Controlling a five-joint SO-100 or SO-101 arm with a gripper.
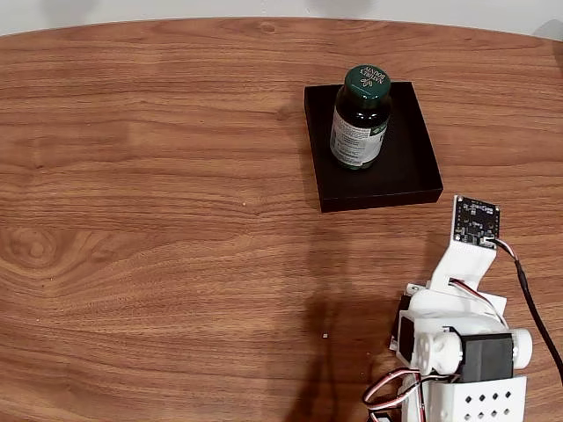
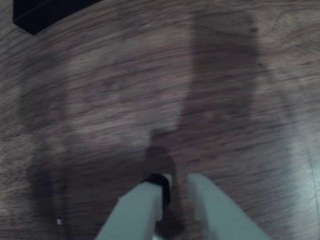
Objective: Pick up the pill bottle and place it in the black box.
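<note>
- The bottle (image 1: 360, 118) stands upright inside the box (image 1: 415, 167), toward its far left part in the fixed view.
- The arm (image 1: 457, 343) sits folded at the lower right, well apart from the box.
- In the wrist view the gripper (image 2: 179, 181) hangs over bare table (image 2: 115, 100), fingers slightly parted, grasping nothing.
- A box corner (image 2: 40, 12) shows at that view's upper left.
</note>
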